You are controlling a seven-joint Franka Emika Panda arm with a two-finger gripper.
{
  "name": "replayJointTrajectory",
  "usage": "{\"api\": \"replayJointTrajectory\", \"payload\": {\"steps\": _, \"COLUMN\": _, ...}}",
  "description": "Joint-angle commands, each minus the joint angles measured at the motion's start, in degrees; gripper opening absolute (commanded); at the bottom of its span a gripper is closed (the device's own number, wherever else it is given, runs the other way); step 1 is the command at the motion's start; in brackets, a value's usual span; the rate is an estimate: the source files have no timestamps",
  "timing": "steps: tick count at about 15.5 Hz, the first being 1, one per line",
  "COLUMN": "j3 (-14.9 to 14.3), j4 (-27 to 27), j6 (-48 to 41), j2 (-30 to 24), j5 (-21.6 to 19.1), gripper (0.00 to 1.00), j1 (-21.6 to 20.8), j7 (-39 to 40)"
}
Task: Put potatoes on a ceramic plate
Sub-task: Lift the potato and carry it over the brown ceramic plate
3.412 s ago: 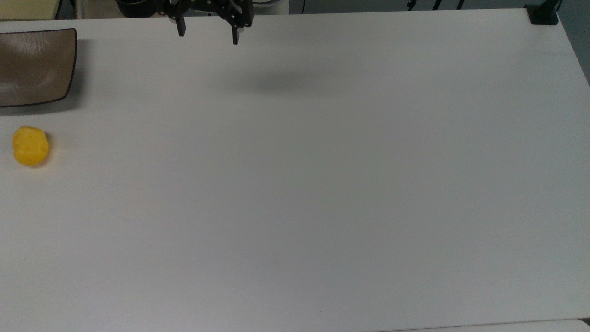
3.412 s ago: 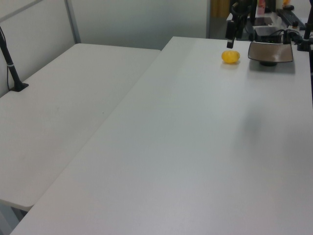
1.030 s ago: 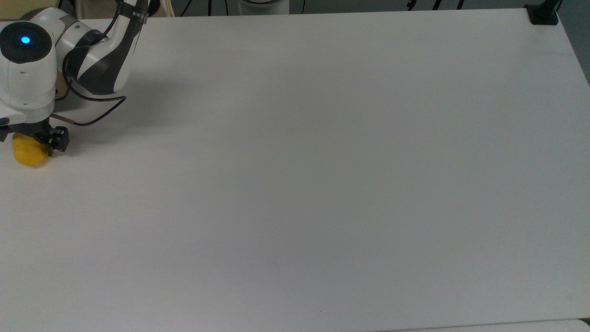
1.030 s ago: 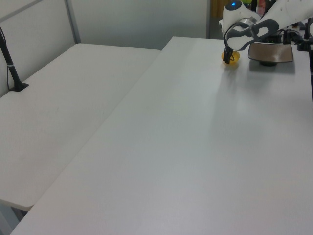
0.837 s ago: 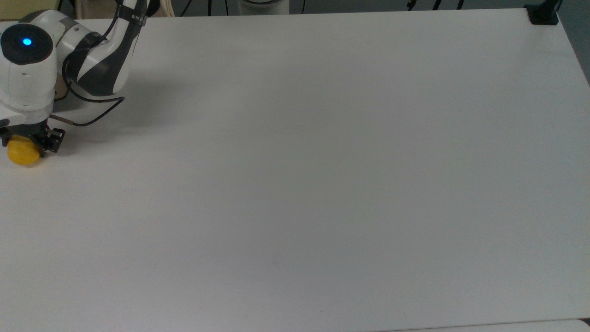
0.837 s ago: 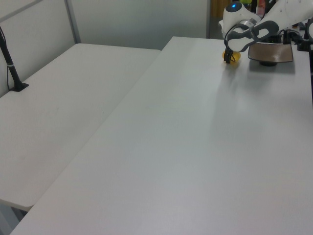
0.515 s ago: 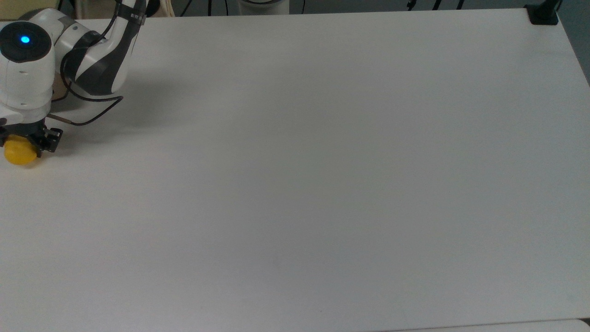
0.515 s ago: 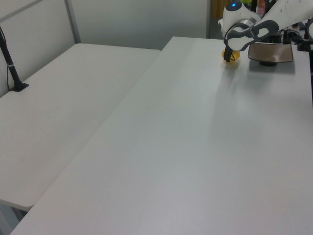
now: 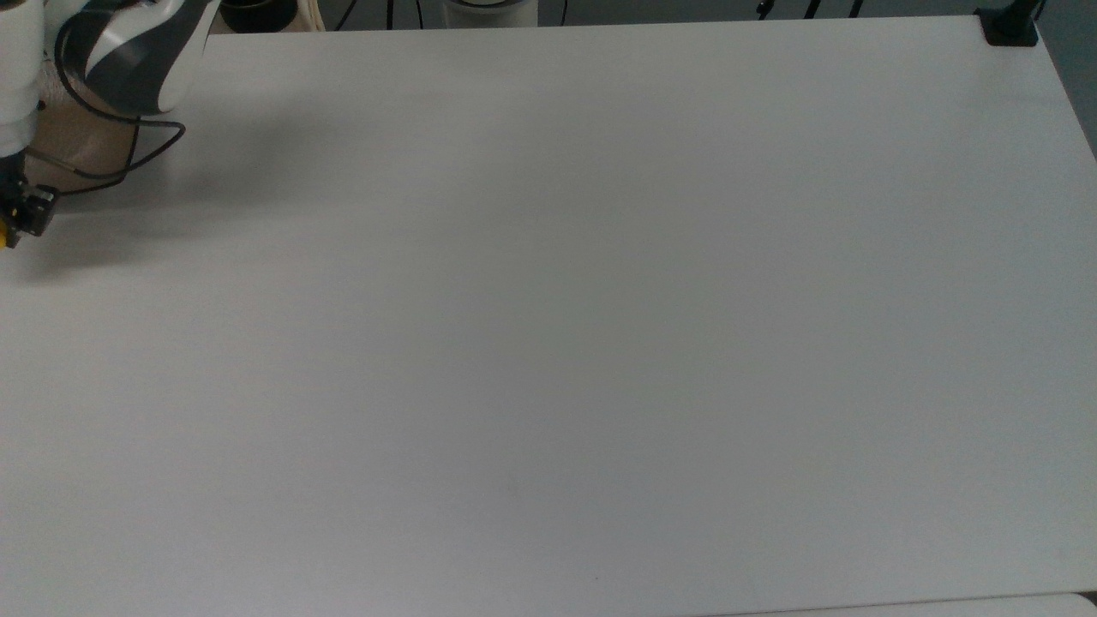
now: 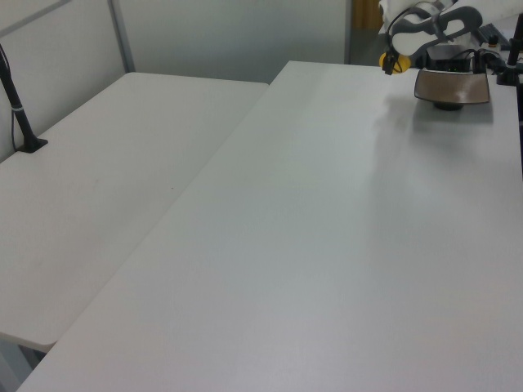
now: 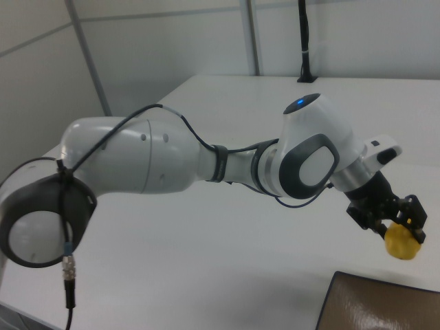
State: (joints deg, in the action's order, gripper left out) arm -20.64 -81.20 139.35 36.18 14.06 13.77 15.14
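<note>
Right view, ceramic plate [image 11: 385, 306] corner nearest on white table [image 11: 206, 275], potato [image 11: 401, 243] just above and beyond plate's near edge, clear of table, gripper [image 11: 397, 230] clamped on potato from above, white arm [image 11: 206, 161] stretching behind.

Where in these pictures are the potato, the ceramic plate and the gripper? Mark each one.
potato [image 11: 401, 244]: right view, on its yellow lower half.
ceramic plate [image 10: 454, 86]: left view, on its brown near wall.
gripper [image 11: 397, 232]: right view, midway between its fingertips, shut on the potato.
</note>
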Motion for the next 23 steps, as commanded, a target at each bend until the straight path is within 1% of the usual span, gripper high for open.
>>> {"api": "replayJointTrajectory", "payload": {"steps": 1, "j3": 0.2, "j4": -9.6, "j6": -3.3, "j2": -8.6, "j5": -0.5, "gripper": 0.44, "j1": 0.0, "j7": 3.3}}
{"api": "replayJointTrajectory", "payload": {"steps": 3, "j3": 0.2, "j4": -11.1, "j6": -8.3, "j2": -11.6, "j5": -1.1, "gripper": 0.44, "j1": 0.8, "j7": 7.7}}
{"api": "replayJointTrajectory", "payload": {"steps": 4, "j3": 0.2, "j4": -11.3, "j6": -9.5, "j2": -12.2, "j5": -1.8, "gripper": 0.44, "j1": 1.0, "j7": 9.2}}
{"api": "replayJointTrajectory", "payload": {"steps": 5, "j3": 0.2, "j4": -11.4, "j6": -10.1, "j2": -12.3, "j5": -2.5, "gripper": 0.48, "j1": 1.2, "j7": 10.4}}
{"api": "replayJointTrajectory", "payload": {"steps": 6, "j3": 0.2, "j4": -11.5, "j6": -10.4, "j2": -12.3, "j5": -2.7, "gripper": 0.54, "j1": 1.3, "j7": 11.0}}
{"api": "replayJointTrajectory", "payload": {"steps": 7, "j3": 0.2, "j4": -11.5, "j6": -10.5, "j2": -12.2, "j5": -2.7, "gripper": 0.65, "j1": 1.3, "j7": 11.1}}
{"api": "replayJointTrajectory", "payload": {"steps": 8, "j3": 0.1, "j4": -11.5, "j6": -10.5, "j2": -12.0, "j5": -2.7, "gripper": 0.79, "j1": 1.3, "j7": 11.2}}
{"api": "replayJointTrajectory", "payload": {"steps": 10, "j3": 0.2, "j4": -11.4, "j6": -10.4, "j2": -12.0, "j5": -2.7, "gripper": 0.88, "j1": 1.3, "j7": 11.2}}
{"api": "replayJointTrajectory", "payload": {"steps": 17, "j3": 0.2, "j4": -11.3, "j6": -10.6, "j2": -12.2, "j5": -2.9, "gripper": 0.91, "j1": 1.3, "j7": 11.0}}
{"api": "replayJointTrajectory", "payload": {"steps": 19, "j3": 0.2, "j4": -11.1, "j6": -13.2, "j2": -12.8, "j5": -3.5, "gripper": 0.95, "j1": 1.1, "j7": 10.7}}
{"api": "replayJointTrajectory", "payload": {"steps": 21, "j3": 0.3, "j4": -11.1, "j6": -16.6, "j2": -15.2, "j5": -7.6, "gripper": 0.97, "j1": 0.6, "j7": 10.6}}
{"api": "replayJointTrajectory", "payload": {"steps": 22, "j3": 0.4, "j4": -11.1, "j6": -19.4, "j2": -17.0, "j5": -10.7, "gripper": 0.99, "j1": 0.5, "j7": 10.6}}
{"api": "replayJointTrajectory", "payload": {"steps": 23, "j3": 0.6, "j4": -11.0, "j6": -21.6, "j2": -18.1, "j5": -12.3, "gripper": 0.99, "j1": 0.4, "j7": 10.7}}
